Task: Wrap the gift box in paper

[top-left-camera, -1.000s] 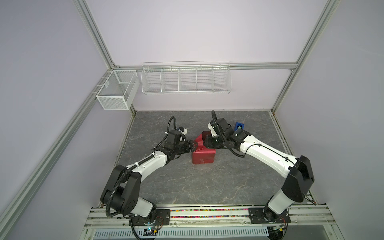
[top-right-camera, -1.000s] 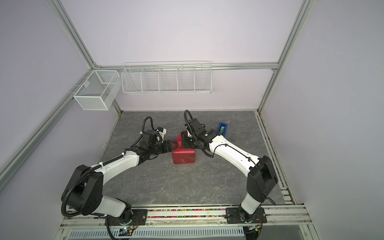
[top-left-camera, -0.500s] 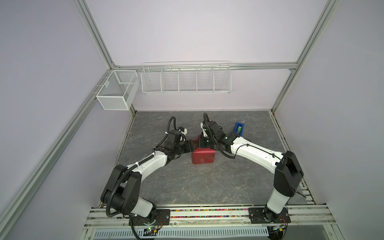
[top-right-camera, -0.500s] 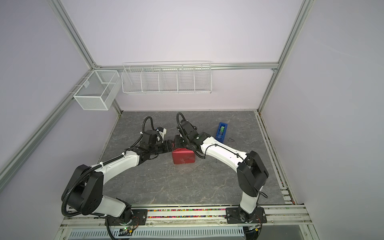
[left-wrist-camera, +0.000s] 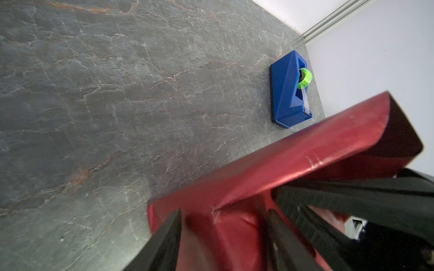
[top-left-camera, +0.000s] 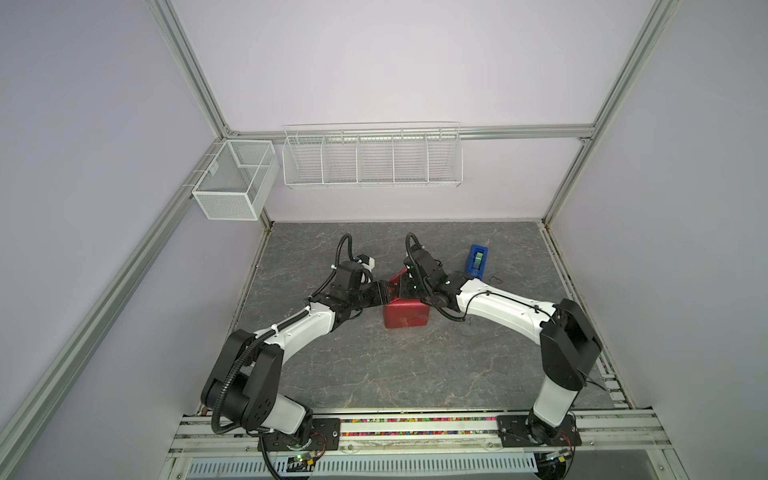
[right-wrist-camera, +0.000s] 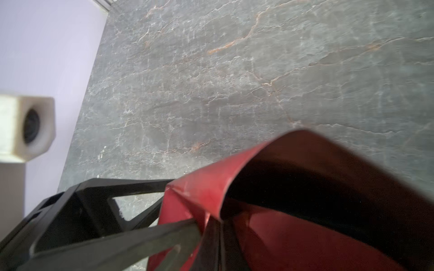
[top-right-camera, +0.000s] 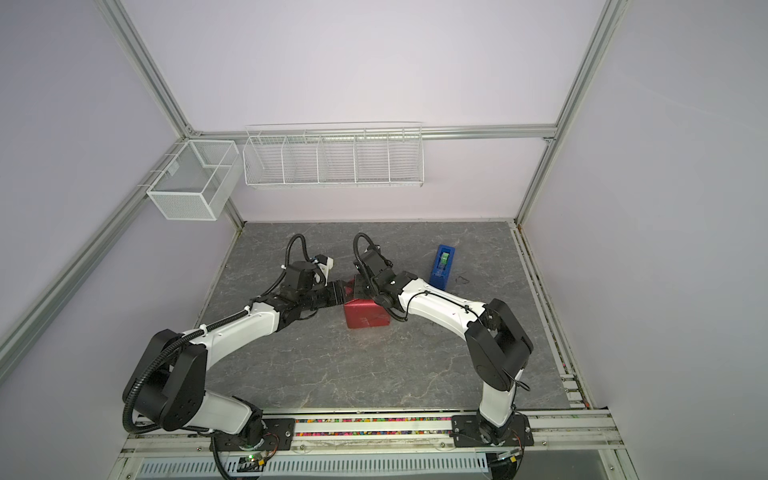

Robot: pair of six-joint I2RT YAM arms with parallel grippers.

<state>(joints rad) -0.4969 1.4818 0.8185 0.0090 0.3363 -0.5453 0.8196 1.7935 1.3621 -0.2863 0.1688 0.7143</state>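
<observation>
shut tight at the right gripper [right-wrist-camera: 202,227], pinching a folded edge of the paper [right-wrist-camera: 211,187] at the root of a curled-up red flap. a second ago: further out to the right of the gift box, flap raised, jaws not yet fully closed; since then, swung in over the far top edge and clamped. reads, as a judgement, as taking hold of the last loose flap for pulling taut over the end; wrapping well along, sealing not yet done. at the left gripper [left-wrist-camera: 224,215], no change over that second: jaws apart, astride a paper-covered corner, with no telling whether clamped on it or merely bracing. as for the gift box: mid-table between the two grippers, wholly under the paper, no navy side plainly in sight. in both top views, only a tidy red block with both grippers meeting at its far upper edge, too small for reading either grip. in the right wrist view alone, the pinch itself and the dark hollow beneath the flap; in the left wrist view alone, the long raised fold of paper along the top. further out, the tape dispenser [top-left-camera: 478,261] standing apart to the right on the grey table [top-left-camera: 374,374], less hidden by the right arm than before, present in the top views and the left wrist view, absent from the right wrist view; there instead, the white camera housing [right-wrist-camera: 28,129] of the left wrist.
</observation>
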